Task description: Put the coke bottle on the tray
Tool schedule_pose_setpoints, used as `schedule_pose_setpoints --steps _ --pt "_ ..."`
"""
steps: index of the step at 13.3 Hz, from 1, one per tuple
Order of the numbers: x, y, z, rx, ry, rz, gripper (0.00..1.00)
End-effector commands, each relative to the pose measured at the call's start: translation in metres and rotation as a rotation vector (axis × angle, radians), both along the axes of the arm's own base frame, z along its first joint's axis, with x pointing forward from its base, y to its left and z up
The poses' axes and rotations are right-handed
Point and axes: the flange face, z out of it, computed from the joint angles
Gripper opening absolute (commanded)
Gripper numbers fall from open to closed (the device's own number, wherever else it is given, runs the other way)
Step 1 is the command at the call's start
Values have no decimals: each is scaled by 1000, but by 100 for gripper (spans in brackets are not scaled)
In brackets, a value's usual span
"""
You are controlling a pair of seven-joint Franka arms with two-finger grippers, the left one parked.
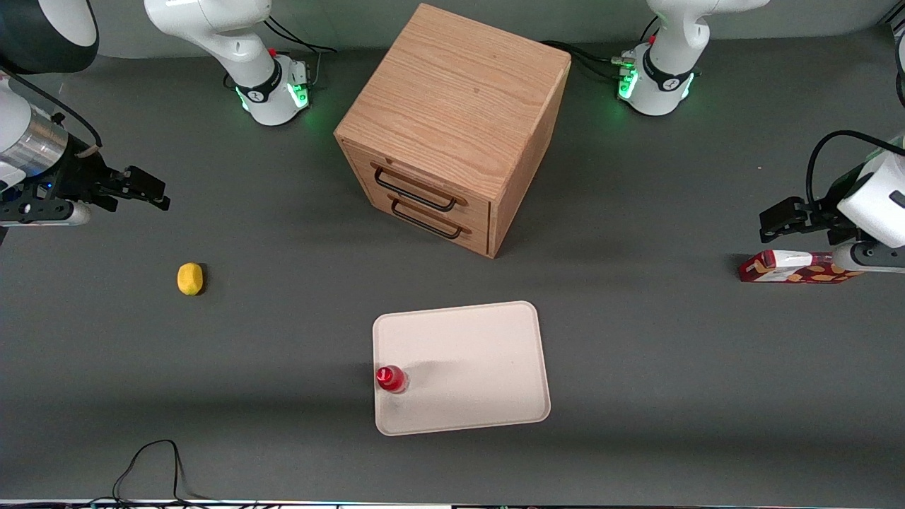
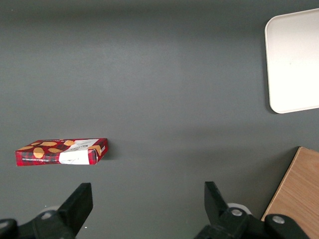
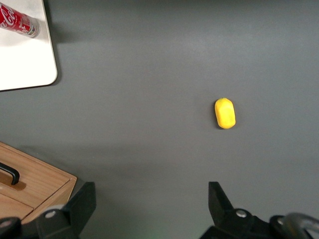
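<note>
Grey tabletop throughout; front view: coke bottle [image 1: 391,379] stands upright on the tray [image 1: 481,353] near its 9 o'clock rim, so placement looks complete; gripper [image 1: 145,191] hangs well apart, toward the working arm's end; right wrist view: fingers spread, empty, lemon [image 3: 225,113] at 1 to 2 o'clock from them.

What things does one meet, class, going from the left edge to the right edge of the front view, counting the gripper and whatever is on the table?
Open gripper, raised above the table → lemon → coke bottle, standing on the tray → snack box.
</note>
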Motion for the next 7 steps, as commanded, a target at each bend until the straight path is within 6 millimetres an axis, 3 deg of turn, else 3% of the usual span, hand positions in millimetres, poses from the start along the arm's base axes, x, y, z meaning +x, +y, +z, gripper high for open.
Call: schedule_pose_setpoints --steps 1,7 --pt "10 -20 7 -12 -15 -9 100" --pt "12 -23 8 -18 -12 -20 100"
